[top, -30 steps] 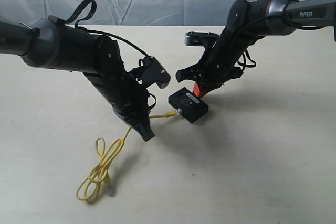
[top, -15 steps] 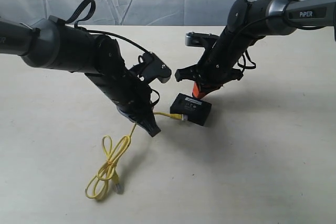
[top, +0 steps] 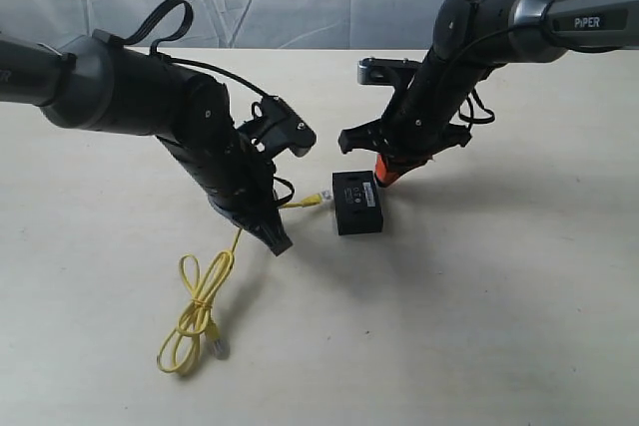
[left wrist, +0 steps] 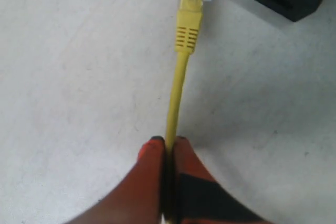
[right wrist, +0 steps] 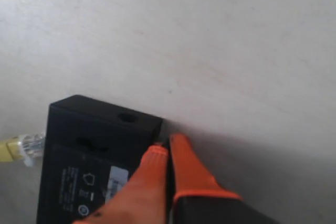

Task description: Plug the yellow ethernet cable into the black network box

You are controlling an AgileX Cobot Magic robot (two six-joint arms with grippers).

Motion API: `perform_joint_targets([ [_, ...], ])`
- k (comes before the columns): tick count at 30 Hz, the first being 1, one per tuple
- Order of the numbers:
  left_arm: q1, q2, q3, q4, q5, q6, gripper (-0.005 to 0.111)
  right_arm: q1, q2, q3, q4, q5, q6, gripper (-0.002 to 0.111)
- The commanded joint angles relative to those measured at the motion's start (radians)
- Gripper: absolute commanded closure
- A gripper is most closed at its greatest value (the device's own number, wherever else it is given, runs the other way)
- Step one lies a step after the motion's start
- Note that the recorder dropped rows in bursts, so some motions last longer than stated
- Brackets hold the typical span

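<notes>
The left pincer [left wrist: 168, 141] is clamping the yellow ethernet cable [left wrist: 177, 87] behind its boot, holding the clear plug [right wrist: 29, 145] at the side of the black network box [top: 356, 203], which is lying on the desk [top: 479, 306]. Whether the plug is seated is unclear. The right pincer [right wrist: 169, 145], tips together, is sitting at the box's corner.

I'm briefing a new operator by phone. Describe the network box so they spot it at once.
Look at the middle of the pale table, between the two black arms. Beside the right arm's orange fingers lies the black network box. It is the only flat black slab on the table, with a small label on top and the plug of the yellow ethernet cable at its side.
</notes>
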Motion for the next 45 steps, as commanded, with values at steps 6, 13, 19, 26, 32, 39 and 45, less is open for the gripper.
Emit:
perform_joint_targets([
  [6, -0.002, 0.004, -0.001, 0.005, 0.056, 0.107, 0.107, -0.002, -0.003, -0.002, -0.052, 0.034, 0.001, 0.109],
  [13, -0.002, 0.004, -0.001, 0.000, 0.033, 0.112, 0.107, -0.001, -0.002, -0.002, 0.011, 0.031, -0.105, 0.109],
  [19, -0.002, 0.004, -0.001, -0.031, 0.029, 0.130, 0.107, -0.001, 0.008, -0.002, 0.029, 0.021, -0.154, 0.109],
  [26, -0.002, 0.004, -0.001, -0.030, 0.027, 0.130, 0.107, -0.001, 0.035, -0.002, 0.099, 0.009, -0.200, 0.109],
  [32, -0.002, 0.004, -0.001, -0.030, 0.027, 0.130, 0.107, -0.002, 0.025, -0.002, 0.089, 0.005, -0.186, 0.109],
  [39, -0.002, 0.004, -0.001, -0.030, 0.029, 0.130, 0.107, -0.002, -0.004, -0.002, -0.006, 0.019, -0.093, 0.109],
  [45, -0.002, 0.002, -0.001, -0.030, 0.029, 0.130, 0.107, -0.002, -0.004, -0.002, -0.006, 0.029, -0.093, 0.109],
])
